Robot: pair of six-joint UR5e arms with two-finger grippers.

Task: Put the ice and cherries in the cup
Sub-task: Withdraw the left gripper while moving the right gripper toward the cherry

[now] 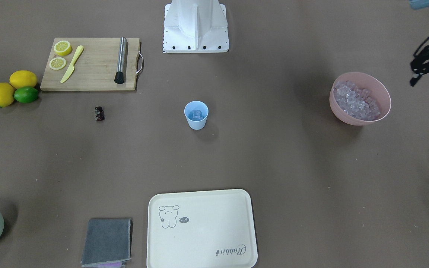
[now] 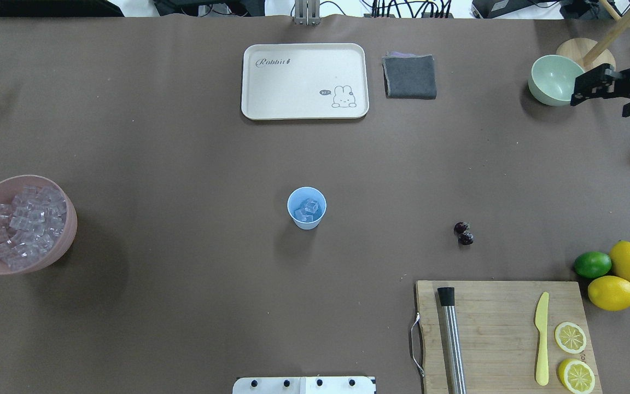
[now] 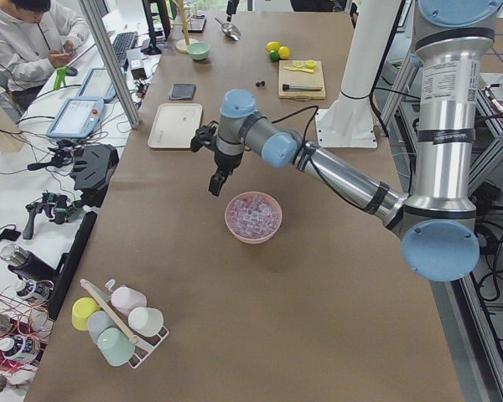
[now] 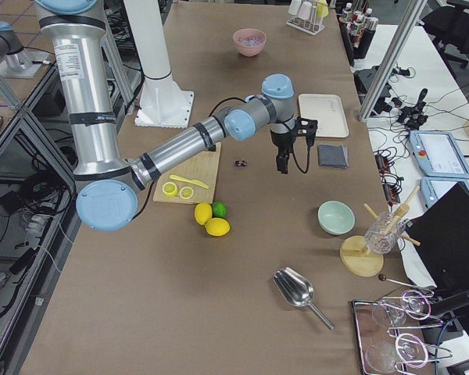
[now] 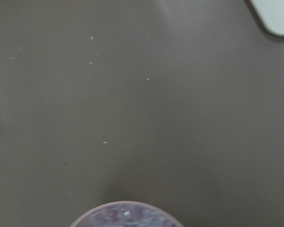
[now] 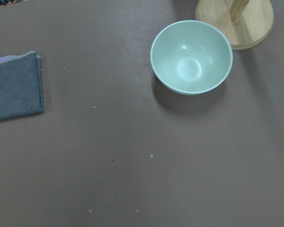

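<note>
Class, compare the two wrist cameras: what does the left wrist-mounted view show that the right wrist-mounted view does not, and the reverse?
Only the left wrist-mounted view: the rim of the pink bowl with ice inside at the bottom edge, and a corner of the cream tray at top right. Only the right wrist-mounted view: the pale green bowl, the folded grey cloth and a round wooden base. Both: the brown table, and no jaws in sight.

We saw soft, even overhead light across the brown table (image 2: 184,137). The small light-blue plastic cup (image 2: 307,224) and the round pink bowl (image 2: 69,230) threw faint, diffuse shadows. Fixed views were sharp; the left wrist view was dim and blurred, the right wrist view clear.
</note>
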